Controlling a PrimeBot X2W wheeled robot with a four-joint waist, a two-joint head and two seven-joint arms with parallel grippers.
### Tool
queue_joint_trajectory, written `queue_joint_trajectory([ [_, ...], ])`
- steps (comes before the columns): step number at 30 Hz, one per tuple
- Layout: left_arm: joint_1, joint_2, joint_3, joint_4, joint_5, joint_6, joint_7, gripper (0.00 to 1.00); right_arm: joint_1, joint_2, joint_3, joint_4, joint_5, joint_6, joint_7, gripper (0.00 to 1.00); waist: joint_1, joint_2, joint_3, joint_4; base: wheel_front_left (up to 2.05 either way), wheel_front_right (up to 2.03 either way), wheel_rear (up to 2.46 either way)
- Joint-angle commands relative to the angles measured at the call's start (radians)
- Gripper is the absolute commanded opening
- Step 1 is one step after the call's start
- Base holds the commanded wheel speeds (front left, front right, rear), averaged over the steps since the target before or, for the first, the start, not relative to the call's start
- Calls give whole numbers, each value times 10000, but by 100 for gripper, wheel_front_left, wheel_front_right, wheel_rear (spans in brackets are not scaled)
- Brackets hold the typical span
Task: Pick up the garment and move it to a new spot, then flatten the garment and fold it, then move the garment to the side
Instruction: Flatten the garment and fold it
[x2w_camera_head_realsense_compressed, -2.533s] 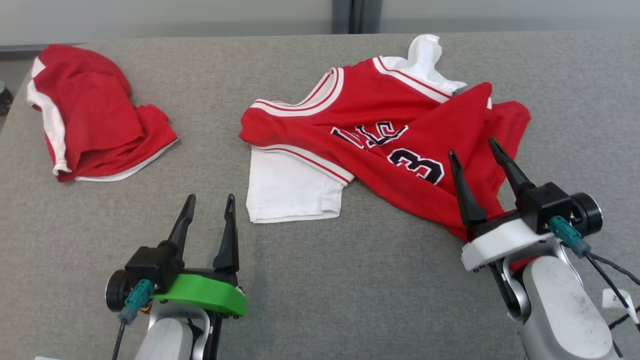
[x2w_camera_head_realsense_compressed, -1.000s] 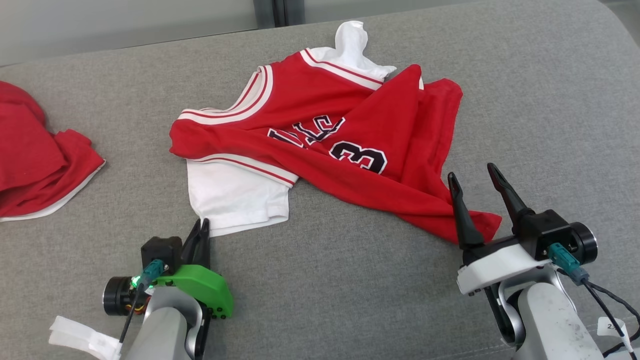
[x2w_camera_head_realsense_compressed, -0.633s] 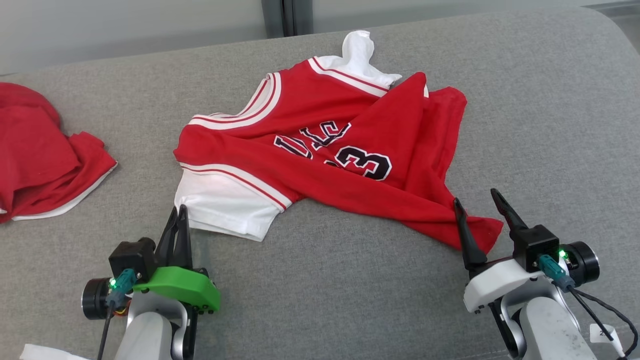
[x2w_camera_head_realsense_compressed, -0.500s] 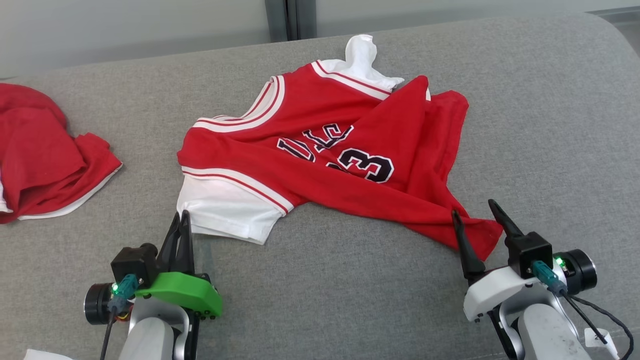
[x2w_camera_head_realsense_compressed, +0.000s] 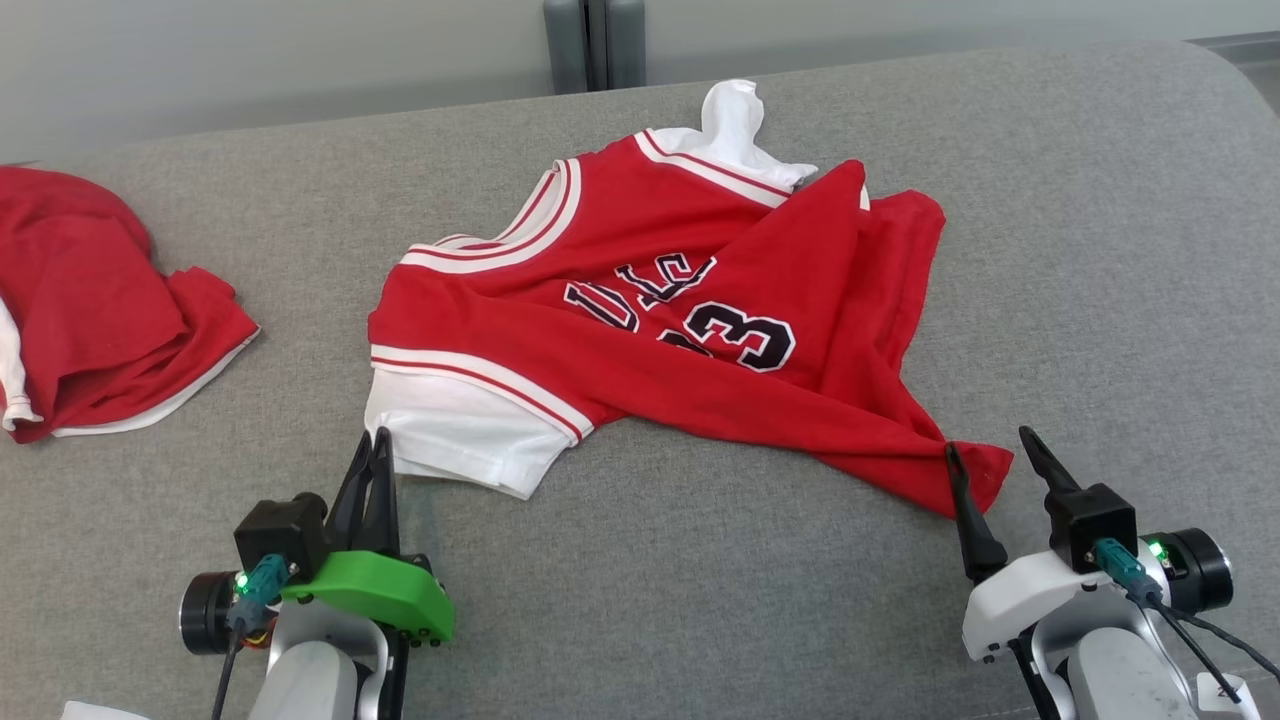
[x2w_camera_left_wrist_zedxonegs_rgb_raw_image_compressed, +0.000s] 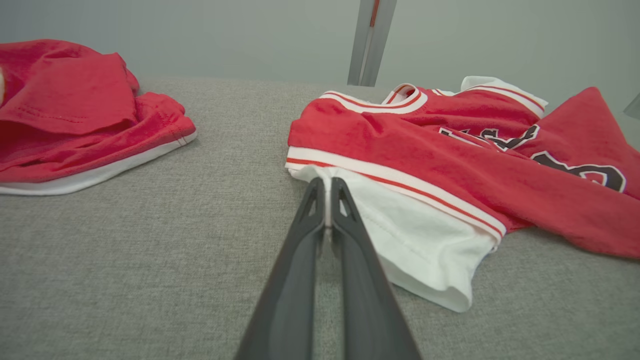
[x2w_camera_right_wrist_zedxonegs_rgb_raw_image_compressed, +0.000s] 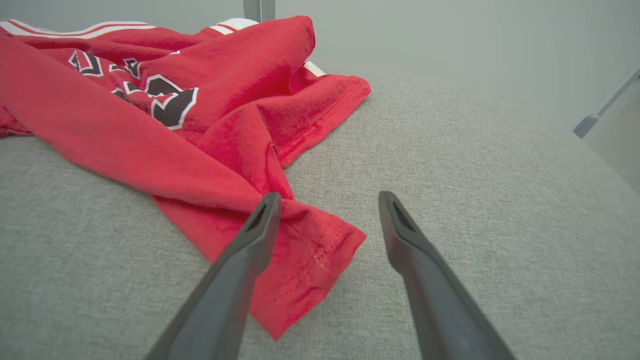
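At the jersey sleeve (x2w_camera_left_wrist_zedxonegs_rgb_raw_image_compressed: 425, 250), the left hand (x2w_camera_left_wrist_zedxonegs_rgb_raw_image_compressed: 327, 182) has closed on it.

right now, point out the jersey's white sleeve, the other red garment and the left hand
white sleeve (x2w_camera_head_realsense_compressed: 460, 435): head view, middle of the sleeve
other red garment (x2w_camera_head_realsense_compressed: 100, 290): head view, its red middle
left hand (x2w_camera_head_realsense_compressed: 378, 440): head view, between its shut fingertips

Soft, even light, faint shadows, sharp focus; wrist views curve at edges.
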Motion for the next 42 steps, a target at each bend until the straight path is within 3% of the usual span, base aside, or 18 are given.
queue_joint_trajectory([
  [1,31,46,-4,22,6,5,0,0,60,-34,-18,86,-10,-3,-30,100,0,-1,6,3,0,0,0],
  [15,5,46,-68,53,18,3,0,0,-258,-94,277,856,583,-3,9,100,0,-1,-29,53,0,0,0],
  [16,14,46,-59,50,25,6,0,0,-265,-102,298,856,599,-3,2,71,0,-1,-34,54,0,0,0],
  [17,23,46,-52,47,32,3,0,0,-281,-112,313,854,641,-3,-3,3,0,-1,-40,55,0,0,0],
  [18,29,46,-48,44,35,-2,0,0,-286,-116,317,859,669,-3,-2,0,0,-1,-45,57,0,0,0],
  [23,44,46,-10,24,48,-28,0,0,-366,-193,435,646,703,-3,-32,0,0,-1,-82,86,0,0,0],
  [30,-204,48,247,-490,-424,-145,0,0,-474,-387,497,-1121,473,-3,-29,0,0,-1,-159,254,0,0,0],
  [35,-800,46,483,-1192,-1214,-448,0,0,-982,-945,563,-2259,356,-3,-27,0,0,-1,-388,533,0,0,0],
  [42,-2295,163,564,-2119,-1849,-786,116,0,-2522,-2008,837,-2750,413,-4,1,0,0,-1,-988,744,0,0,0],
])
